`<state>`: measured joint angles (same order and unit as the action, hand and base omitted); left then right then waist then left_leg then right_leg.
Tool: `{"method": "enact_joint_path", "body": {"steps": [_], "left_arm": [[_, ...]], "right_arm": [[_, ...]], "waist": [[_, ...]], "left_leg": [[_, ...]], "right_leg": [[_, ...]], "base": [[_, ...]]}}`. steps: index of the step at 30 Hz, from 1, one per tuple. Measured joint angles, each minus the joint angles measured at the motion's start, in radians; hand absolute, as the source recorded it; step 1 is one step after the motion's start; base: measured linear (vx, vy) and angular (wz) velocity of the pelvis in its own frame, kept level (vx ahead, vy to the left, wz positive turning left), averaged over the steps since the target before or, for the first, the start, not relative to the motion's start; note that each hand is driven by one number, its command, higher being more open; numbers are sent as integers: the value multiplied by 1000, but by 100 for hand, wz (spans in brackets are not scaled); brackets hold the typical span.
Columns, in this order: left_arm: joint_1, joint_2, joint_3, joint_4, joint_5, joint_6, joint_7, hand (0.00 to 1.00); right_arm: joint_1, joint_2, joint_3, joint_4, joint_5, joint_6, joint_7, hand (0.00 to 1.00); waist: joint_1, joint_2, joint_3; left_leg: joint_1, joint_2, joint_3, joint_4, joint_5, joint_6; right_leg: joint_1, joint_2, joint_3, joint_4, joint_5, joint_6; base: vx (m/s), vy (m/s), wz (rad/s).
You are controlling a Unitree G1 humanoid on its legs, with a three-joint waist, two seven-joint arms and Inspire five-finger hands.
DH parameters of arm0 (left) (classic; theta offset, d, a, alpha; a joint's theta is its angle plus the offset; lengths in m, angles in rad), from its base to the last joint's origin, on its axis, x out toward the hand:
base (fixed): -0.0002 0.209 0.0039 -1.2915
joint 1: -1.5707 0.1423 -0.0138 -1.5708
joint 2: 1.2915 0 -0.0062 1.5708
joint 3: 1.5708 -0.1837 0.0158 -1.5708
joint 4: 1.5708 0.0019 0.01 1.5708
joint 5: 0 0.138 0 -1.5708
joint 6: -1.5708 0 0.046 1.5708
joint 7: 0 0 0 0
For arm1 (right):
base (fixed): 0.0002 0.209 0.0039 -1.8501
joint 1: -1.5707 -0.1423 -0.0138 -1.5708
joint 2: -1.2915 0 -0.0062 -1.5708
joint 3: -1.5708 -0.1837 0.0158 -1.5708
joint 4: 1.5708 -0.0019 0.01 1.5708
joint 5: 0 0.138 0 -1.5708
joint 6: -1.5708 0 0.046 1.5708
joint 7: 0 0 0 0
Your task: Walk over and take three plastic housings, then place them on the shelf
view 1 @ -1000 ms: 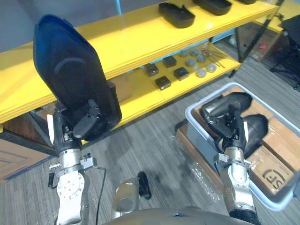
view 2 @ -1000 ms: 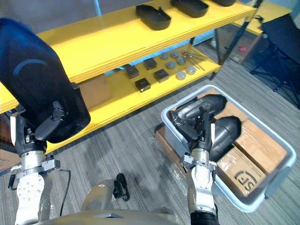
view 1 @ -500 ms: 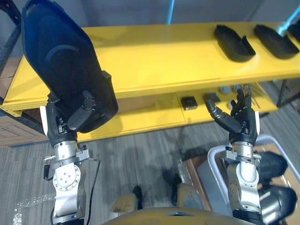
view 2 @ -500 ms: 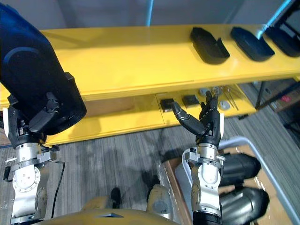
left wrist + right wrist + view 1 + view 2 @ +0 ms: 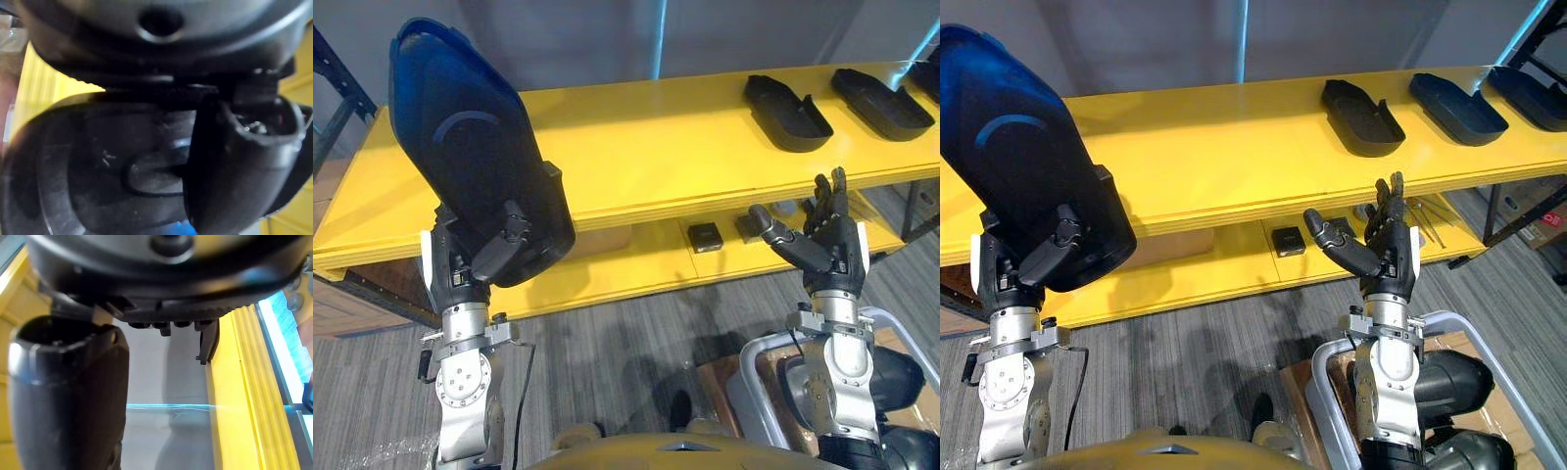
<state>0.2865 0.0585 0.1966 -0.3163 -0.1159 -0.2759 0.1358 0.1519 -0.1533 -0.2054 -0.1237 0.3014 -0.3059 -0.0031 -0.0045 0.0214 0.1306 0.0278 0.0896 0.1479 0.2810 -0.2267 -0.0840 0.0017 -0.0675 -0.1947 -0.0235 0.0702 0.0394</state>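
Now I face the shelf (image 5: 636, 147) rather than the bin (image 5: 744, 357), my left hand (image 5: 475, 264) gripping a plastic housing (image 5: 470, 166) upright before it, my right hand (image 5: 827, 250) raised, spread and empty, so placing comes next.

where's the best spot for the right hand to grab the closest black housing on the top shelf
Probably the near long wall of that housing, coming from above at the top shelf front: it lies hollow side up, so the open right hand could put its thumb in the hollow, fingers outside. The left hand holds a second housing.
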Motion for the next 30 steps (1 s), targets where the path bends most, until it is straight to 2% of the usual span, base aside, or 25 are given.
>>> {"method": "enact_joint_path", "body": {"steps": [1, 2, 3, 4, 5, 6, 7, 8, 10, 11, 13, 15, 17, 18, 19, 20, 22, 25, 26, 30], "left_arm": [[0, -1, -8, 5, 0, 0, 9, 0], [0, -2, -23, 5, 0, 0, 15, 0], [1, -2, -34, 6, 0, 0, 15, 0], [6, -2, -33, 9, 0, -1, 14, 0], [9, 0, -36, 12, 0, -4, 13, 0], [9, 0, -36, 12, 0, -5, 13, 0], [4, 0, -44, 12, 0, -14, 10, 0], [-2, 0, -58, 12, 1, -16, 3, 0], [-4, 0, -75, 13, 1, -16, 0, 0], [-5, 3, -81, 22, -14, -16, -18, 0], [-3, 19, -82, 34, -62, -10, -49, 0], [-11, 40, -82, 34, -102, -5, -84, 0], [-26, 68, -81, 32, -125, 17, -122, 0], [-26, 74, -80, 32, -130, 31, -124, 0], [-24, 81, -79, 32, -154, 64, -128, 0], [-28, 81, -73, 31, -178, 84, -130, 0], [-53, 78, -69, 30, -206, 107, -132, 0], [-115, 77, -74, 25, -245, 167, -137, 0], [-146, 77, -76, 25, -261, 202, -138, 0], [-246, 86, -75, 39, -296, 247, -80, 0]], "right_arm": [[7, 14, 0, -9, 16, -1, 3, 100], [21, 11, -3, -25, 30, -4, 5, 100], [34, 11, -9, -43, 34, -7, 10, 100], [38, 15, -10, -45, 39, -11, 20, 100], [37, 21, -15, -51, 39, -26, 30, 100], [37, 22, -16, -52, 39, -29, 31, 100], [39, 28, -22, -65, 40, -49, 39, 100], [39, 29, -31, -75, 40, -52, 35, 100], [38, 27, -28, -75, 40, -51, 29, 100], [38, 18, -16, -75, 40, -51, 20, 100], [37, -4, 8, -78, 40, -51, 12, 100], [37, -8, 25, -86, 40, -51, 8, 100], [32, -1, 50, -85, 35, -47, -2, 100], [31, 5, 57, -85, 30, -43, -2, 100], [31, 16, 71, -84, 25, -38, -1, 100], [31, 26, 80, -84, 22, -36, 9, 100], [30, 35, 77, -84, 22, -35, 28, 100], [30, 35, 69, -84, 34, -13, 55, 100], [30, 35, 67, -82, 64, -5, 73, 100], [27, 27, 84, -82, 79, 4, 145, 100]], "waist": [[-5, 0, 12], [-6, 17, 26], [-7, 40, 41], [-10, 34, 55], [-14, 40, 50], [-15, 40, 50], [-32, 47, 47], [-43, 50, 46], [-46, 54, 45], [-47, 60, 43], [-47, 62, 32], [-50, 50, 20], [-49, 24, 22], [-49, 22, 24], [-49, 22, 24], [-51, 19, 22], [-52, 14, 22], [-59, 13, 23], [-60, 13, 23], [-66, 13, 23]], "left_leg": [[-66, 20, 12, 181, -5, -6], [-124, 51, 10, 353, 5, 8], [-170, 83, 7, 494, 37, 39], [-206, 101, 10, 587, 71, 45], [-211, 92, 13, 508, 22, 47], [-211, 92, 13, 494, 18, 48], [-206, 78, 14, 308, -3, 44], [-182, 58, -6, 112, 10, 33], [-153, 56, -35, 8, 34, 18], [-120, 46, -37, -8, 80, 11], [-103, 24, -16, -3, 111, 24], [-96, 6, 13, -12, 116, 30], [-46, -34, 72, -80, 124, 52], [-29, -37, 89, -94, 133, 57], [2, -39, 121, -109, 141, 68], [10, -39, 136, -112, 141, 69], [3, -41, 143, -124, 140, 70], [-18, -35, 147, -132, 135, 64], [-15, -35, 146, -132, 132, 61], [3, -39, 147, -141, 130, 59]], "right_leg": [[3, -1, 9, 41, -28, -3], [11, 4, 11, 65, -51, -10], [31, 19, 18, 84, -68, -18], [52, 20, 35, 91, -80, -23], [54, 7, 56, 92, -84, -26], [53, 6, 57, 92, -84, -26], [43, -7, 73, 92, -84, -26], [31, -19, 96, 97, -84, -26], [20, -21, 131, 123, -93, -14], [17, -23, 171, 156, -114, 6], [17, -35, 204, 159, -121, 22], [3, -60, 214, 161, -124, 27], [-53, -125, 160, 254, -143, 11], [-59, -136, 127, 276, -142, 11], [-54, -144, 76, 279, -128, 28], [-40, -142, 57, 240, -103, 52], [-13, -135, 56, 153, -71, 72], [-3, -120, 52, 63, -23, 76], [6, -118, 50, 51, -19, 75], [29, -113, 52, 22, -8, 77]], "base": [[-44, -48, -20], [-82, -32, -22], [-67, -22, -32], [-20, 13, -56], [22, 16, -48], [18, 17, -48], [49, 79, -41], [58, 106, -49], [74, 201, -61], [79, 232, -75], [81, 237, -71], [104, 234, -44], [109, 186, -48], [133, 130, -57], [149, 90, -56], [164, 71, -53], [146, 24, -33], [61, 3, -14], [20, 0, -4], [-14, 1, -3]]}}
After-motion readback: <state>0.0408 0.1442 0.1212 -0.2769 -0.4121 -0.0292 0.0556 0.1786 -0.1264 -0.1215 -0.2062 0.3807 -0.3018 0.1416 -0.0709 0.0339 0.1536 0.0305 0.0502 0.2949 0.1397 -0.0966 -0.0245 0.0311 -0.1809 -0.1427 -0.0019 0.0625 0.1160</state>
